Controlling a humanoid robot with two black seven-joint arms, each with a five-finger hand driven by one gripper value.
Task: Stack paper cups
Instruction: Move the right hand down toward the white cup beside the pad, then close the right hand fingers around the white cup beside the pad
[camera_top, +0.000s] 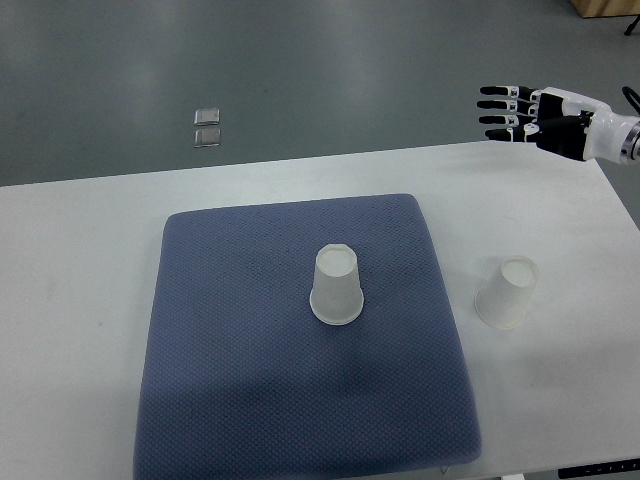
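White table, plain and unpatterned. Slate-blue mat upon it, finely dotted weave all over. Translucent white paper cup at the mat's middle; second paper cup, same milky white, just right of the mat. White right hand with black fingers, beyond the mat's far right corner. Grey-green floor past the table.

paper cups: 2 | mat: 1 | hand: 1

right hand | upper right, raised | fingers extended, spread, empty
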